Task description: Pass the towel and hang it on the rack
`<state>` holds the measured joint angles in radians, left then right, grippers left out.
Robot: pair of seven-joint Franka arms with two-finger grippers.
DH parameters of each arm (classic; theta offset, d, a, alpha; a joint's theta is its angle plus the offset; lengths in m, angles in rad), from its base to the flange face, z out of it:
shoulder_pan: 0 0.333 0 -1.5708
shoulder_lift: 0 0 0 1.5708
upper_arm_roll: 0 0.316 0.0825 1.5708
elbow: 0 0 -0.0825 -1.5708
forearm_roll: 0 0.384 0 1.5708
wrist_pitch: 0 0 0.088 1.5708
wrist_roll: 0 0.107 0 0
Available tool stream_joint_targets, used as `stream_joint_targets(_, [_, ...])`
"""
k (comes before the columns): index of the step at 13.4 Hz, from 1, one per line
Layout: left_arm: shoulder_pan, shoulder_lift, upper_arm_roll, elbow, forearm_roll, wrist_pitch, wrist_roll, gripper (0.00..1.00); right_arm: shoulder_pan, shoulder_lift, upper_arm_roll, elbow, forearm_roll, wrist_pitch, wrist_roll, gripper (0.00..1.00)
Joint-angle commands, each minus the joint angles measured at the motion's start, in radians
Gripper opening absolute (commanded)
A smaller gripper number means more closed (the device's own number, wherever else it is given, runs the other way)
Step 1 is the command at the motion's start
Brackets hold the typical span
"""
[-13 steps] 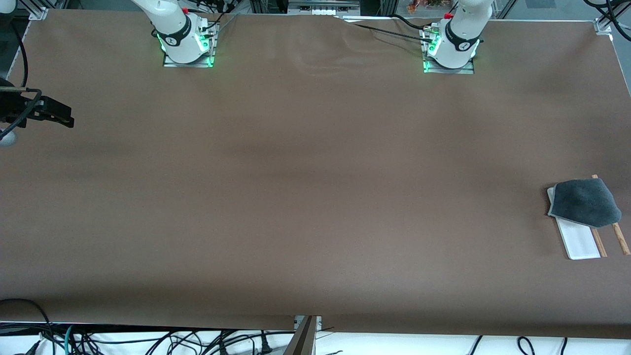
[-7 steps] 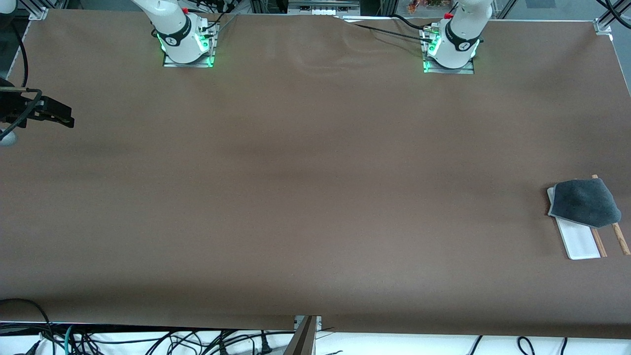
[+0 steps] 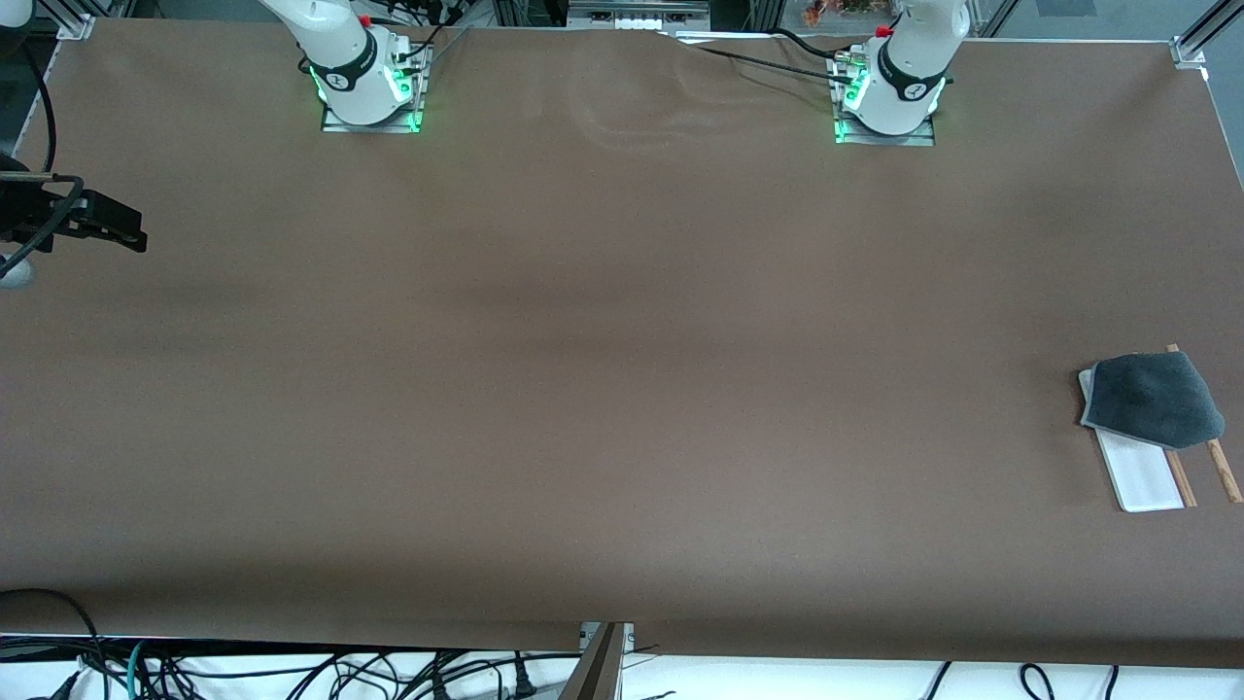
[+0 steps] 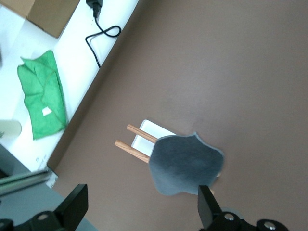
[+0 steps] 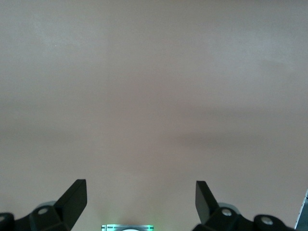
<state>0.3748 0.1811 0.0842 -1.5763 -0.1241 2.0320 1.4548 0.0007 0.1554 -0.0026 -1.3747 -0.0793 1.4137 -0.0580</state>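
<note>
Grey towel draped over rack, left arm's end of table. Left claw spread wide above towel; right claw spread, seemingly over bare table.

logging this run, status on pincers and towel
Both pincers open, empty: left above rack, right over bare table. Dark grey soft towel draped on white-based wooden-rod rack. Nothing obstructing.

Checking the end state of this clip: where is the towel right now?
In the front view the towel is draped over the rack at the left arm's end of the table, covering the rods' upper part; the open left hand hovers above it.
</note>
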Motion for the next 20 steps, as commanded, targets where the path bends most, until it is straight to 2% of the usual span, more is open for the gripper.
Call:
stream_joint_targets(1, [-0.112,-0.179,0.015,-0.181,0.121,0.010,-0.257,1.00,-0.002,0.000,0.006,0.008,-0.010,0.001,-0.003,1.00])
stream_joint_targets(3, [-0.184,-0.248,0.012,-0.241,0.170,-0.013,-0.460,1.00,-0.002,0.000,0.006,0.006,-0.010,0.001,-0.003,1.00])
stream_joint_targets(10, [-0.339,-0.331,0.003,-0.257,0.153,-0.234,-1.158,1.00,-0.002,0.000,0.006,0.008,-0.010,0.001,-0.003,1.00])
stream_joint_targets(15, [-0.367,-0.327,-0.050,-0.252,0.153,-0.280,-1.370,1.00,-0.002,0.000,0.006,0.008,-0.010,0.002,-0.002,1.00])
stream_joint_targets(20, [-0.360,-0.324,-0.057,-0.245,0.124,-0.315,-1.400,1.00,-0.002,0.000,0.006,0.008,-0.010,0.002,-0.003,1.00])
